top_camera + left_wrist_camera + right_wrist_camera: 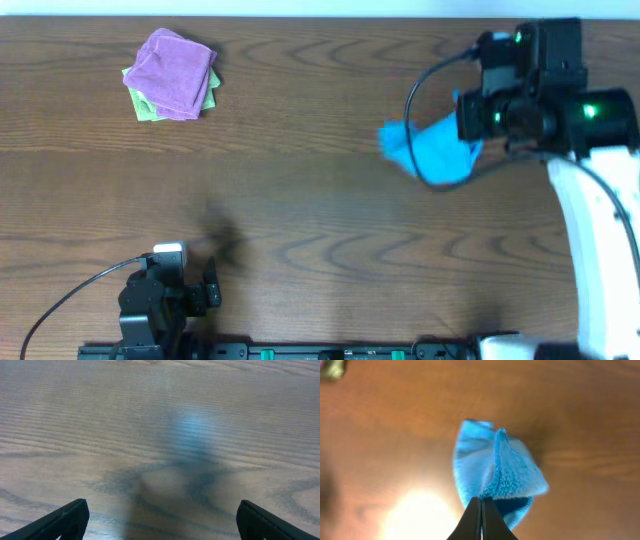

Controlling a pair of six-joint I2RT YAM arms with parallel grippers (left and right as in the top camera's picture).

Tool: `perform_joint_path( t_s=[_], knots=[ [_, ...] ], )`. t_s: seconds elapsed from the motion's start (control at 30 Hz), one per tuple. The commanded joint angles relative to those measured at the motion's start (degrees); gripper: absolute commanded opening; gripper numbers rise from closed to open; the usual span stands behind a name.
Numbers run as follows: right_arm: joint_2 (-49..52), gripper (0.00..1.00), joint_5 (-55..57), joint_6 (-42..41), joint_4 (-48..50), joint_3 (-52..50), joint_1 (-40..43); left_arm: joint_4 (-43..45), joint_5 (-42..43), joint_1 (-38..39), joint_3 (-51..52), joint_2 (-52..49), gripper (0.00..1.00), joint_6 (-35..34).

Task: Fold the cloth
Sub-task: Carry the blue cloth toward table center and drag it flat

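Observation:
The sky-blue cloth [430,148] hangs bunched from my right gripper [470,125] at the right of the table, lifted off the wood. In the right wrist view the two black fingers [481,502] are pressed together on an edge of the cloth [495,472], which droops below them. Its white tag is not visible. My left gripper [205,290] is near the front left edge, far from the cloth. In the left wrist view its fingers [162,520] are wide apart over bare wood, with nothing between them.
A crumpled purple cloth [178,70] lies on a light green cloth [143,105] at the back left of the wooden table [300,220]. A black cable [415,120] loops from the right arm in front of the blue cloth.

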State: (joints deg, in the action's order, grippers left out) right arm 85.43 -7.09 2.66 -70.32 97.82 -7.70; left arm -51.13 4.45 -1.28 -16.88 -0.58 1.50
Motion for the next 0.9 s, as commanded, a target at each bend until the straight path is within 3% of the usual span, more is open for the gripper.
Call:
perform_joint_path(
  t_s=[0.0,0.27,0.53,0.77,0.87],
  knots=[
    [-3.74,0.02,0.17,1.73,-4.57,0.74,-4.76,-3.17,-0.83,0.22,0.79,0.37,0.95,0.22],
    [-11.32,0.01,0.13,-2.32,-15.28,0.74,-16.09,-3.17,-0.83,0.22,0.79,0.37,0.95,0.22],
    [-14.27,0.01,0.17,-3.04,-18.84,0.72,-19.37,-3.17,-0.83,0.22,0.79,0.37,0.95,0.22],
    [-9.99,0.01,0.46,-1.11,-9.57,-3.72,-19.34,-3.17,-0.83,0.22,0.79,0.37,0.96,0.22],
    [-4.83,0.01,13.99,-0.87,0.59,-7.37,-18.75,-3.17,-0.83,0.22,0.79,0.37,0.95,0.22]
  ],
)
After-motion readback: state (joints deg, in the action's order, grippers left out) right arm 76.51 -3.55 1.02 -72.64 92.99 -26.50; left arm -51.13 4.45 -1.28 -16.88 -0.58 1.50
